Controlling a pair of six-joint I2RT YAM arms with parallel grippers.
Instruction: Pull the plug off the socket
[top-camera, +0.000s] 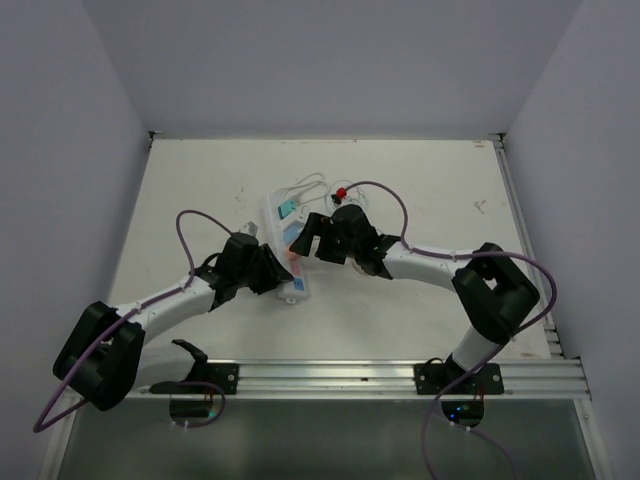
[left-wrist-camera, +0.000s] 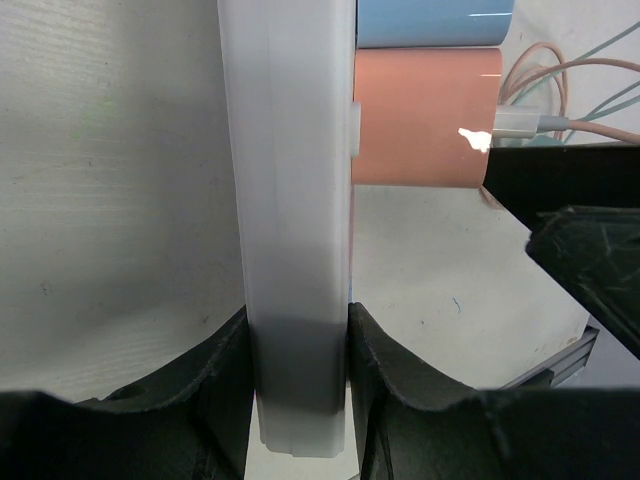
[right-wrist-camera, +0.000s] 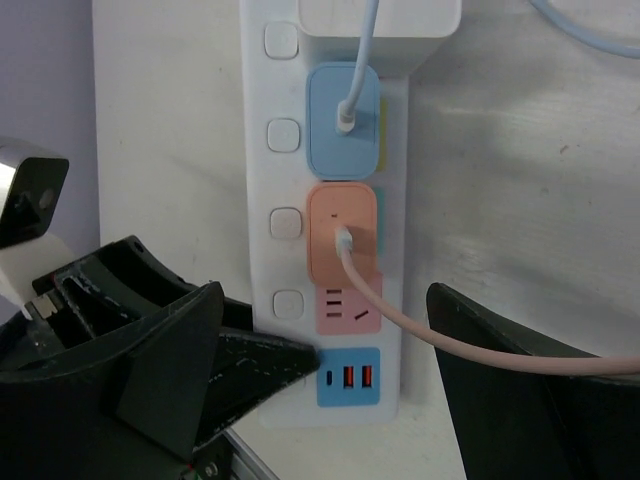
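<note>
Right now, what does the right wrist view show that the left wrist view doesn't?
Only the right wrist view shows the socket's top face, with its switches, USB ports and an empty pink outlet. Only the left wrist view shows the socket edge-on, with the left pincer closed on its sides. Both show the orange plug, the blue plug and the pink cable.

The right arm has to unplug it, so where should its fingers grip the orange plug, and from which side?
Probably by the orange plug's two free side faces, across the socket, coming from above. The blue plug crowds one end, and the pink cable leaves its top face, so straddle that.
</note>
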